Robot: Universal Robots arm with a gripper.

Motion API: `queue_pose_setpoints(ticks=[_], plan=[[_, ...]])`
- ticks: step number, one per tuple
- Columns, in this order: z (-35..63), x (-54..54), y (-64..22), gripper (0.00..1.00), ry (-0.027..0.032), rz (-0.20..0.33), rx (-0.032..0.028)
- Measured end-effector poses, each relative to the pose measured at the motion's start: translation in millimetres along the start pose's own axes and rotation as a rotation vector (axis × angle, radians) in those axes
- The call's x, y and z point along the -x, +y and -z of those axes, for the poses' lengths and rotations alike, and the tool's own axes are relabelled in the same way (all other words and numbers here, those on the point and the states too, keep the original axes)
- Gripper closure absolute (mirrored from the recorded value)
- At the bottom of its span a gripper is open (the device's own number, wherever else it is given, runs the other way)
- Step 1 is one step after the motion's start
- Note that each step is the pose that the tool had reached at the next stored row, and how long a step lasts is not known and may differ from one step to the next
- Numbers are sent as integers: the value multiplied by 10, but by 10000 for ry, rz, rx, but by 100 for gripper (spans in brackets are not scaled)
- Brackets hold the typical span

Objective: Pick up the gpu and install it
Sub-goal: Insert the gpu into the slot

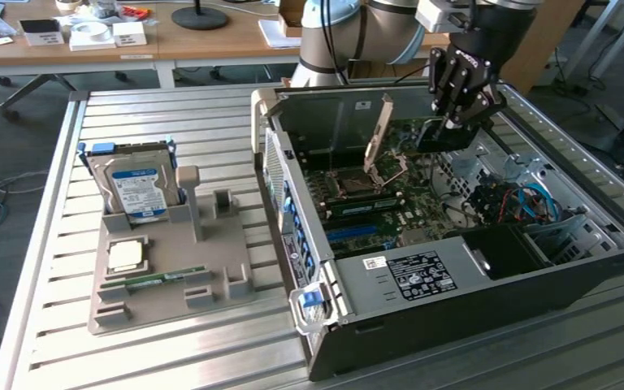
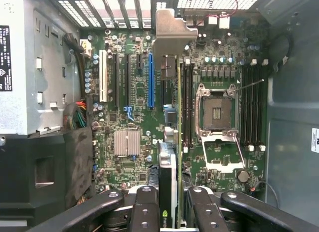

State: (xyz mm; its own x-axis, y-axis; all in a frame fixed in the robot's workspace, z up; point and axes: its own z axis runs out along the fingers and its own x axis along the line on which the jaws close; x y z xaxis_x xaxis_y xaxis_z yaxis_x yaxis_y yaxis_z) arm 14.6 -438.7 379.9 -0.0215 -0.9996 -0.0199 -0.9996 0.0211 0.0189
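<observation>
You've got a black steel tower case (image 1: 474, 276) lying open on its side, green motherboard (image 2: 119, 167) facing up inside; the gpu (image 2: 168, 162), a thin dark card with a silvery metal bracket (image 2: 172, 35) at one end, hangs on edge over the board near the long blue slot (image 2: 150, 80), apparently not seated; the black two-finger gripper (image 2: 169, 192) is clamped on its flat faces, at the end away from the bracket. Treat the card as light, stiff and fragile; grip the faces, never the contacts; it may tilt. Wooden desks (image 1: 182, 41) stand behind; the slatted aluminium table (image 1: 160, 114) looks firm and level; a grey parts holder (image 1: 171, 284) sits beside the case on the exterior view's left.
</observation>
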Motion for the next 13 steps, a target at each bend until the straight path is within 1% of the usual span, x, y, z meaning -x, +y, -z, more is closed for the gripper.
queue_pose_setpoints(ticks=[13], plan=[[-38,-1,0,73,-2,2,0]])
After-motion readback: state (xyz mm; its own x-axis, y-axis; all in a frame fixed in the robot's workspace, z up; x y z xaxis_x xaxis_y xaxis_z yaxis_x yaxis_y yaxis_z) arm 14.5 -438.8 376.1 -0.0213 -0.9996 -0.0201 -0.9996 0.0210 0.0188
